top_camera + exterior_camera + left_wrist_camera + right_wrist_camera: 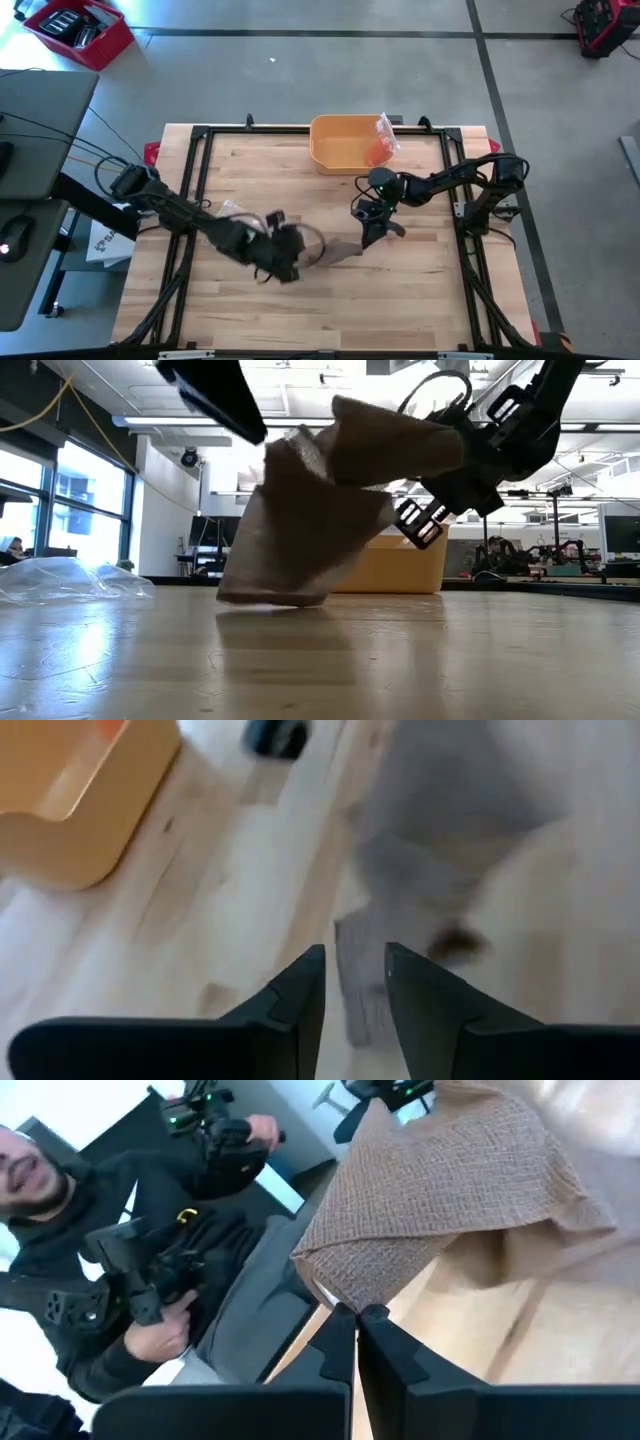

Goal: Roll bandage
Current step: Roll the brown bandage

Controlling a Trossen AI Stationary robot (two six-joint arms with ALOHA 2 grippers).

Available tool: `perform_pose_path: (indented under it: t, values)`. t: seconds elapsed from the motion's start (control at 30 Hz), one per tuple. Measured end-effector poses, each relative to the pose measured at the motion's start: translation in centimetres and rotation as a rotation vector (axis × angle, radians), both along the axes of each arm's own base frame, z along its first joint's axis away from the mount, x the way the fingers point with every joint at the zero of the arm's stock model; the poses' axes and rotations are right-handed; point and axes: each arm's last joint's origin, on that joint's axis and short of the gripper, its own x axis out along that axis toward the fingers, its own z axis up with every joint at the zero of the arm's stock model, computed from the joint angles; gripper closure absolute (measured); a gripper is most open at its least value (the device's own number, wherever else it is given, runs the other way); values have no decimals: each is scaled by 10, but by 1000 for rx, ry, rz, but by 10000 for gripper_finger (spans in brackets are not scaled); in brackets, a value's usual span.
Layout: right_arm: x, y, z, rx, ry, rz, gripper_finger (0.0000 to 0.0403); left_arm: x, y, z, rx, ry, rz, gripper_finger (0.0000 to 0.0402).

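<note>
The tan woven bandage (pixel 330 500) is partly raised off the wooden table. Its lower end (pixel 270 596) rests on the tabletop, and its upper part is bunched into folds. My right gripper (pixel 357 1315), near the table's middle right (pixel 370 232), is shut on the bandage. My left gripper (pixel 355 968) hovers above the table just left of the bandage (pixel 335 250). Its fingers stand open by a narrow gap with nothing between them, and a strip of bandage lies on the table beyond them. My right gripper pinches a folded edge of the bandage (pixel 335 1292) between its two fingers. The fingers come at it nearly level from the table's right side. The bandage spreads out slack from the hold, lifted at that end, with its far lower end on the table.
A yellow bin (pixel 330 150) stands at the table's far edge with an orange item and a clear bag in it. Crumpled clear plastic (pixel 70 580) lies on the table. A person in dark clothing (pixel 120 1270) sits beyond the table, hands on controller handles.
</note>
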Motion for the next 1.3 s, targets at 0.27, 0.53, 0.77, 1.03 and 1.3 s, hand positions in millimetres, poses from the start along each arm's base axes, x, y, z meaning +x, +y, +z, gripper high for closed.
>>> perform_pose_path:
  t: [0.27,0.53,0.77,1.03,1.3]
  values:
    - [6,-10,12,41,13,-139,403,23,-48,-14,39,-267,-55,321]
    - [8,-10,22,91,-5,-145,402,29,-41,-27,330,-299,130,302]
    - [9,-8,22,94,-4,-147,402,37,-21,-25,335,-291,178,252]
    - [10,-9,17,72,32,-220,402,57,13,-30,117,-187,54,228]
    - [4,-12,14,-209,-1,-431,402,62,17,-34,-8,-167,8,229]
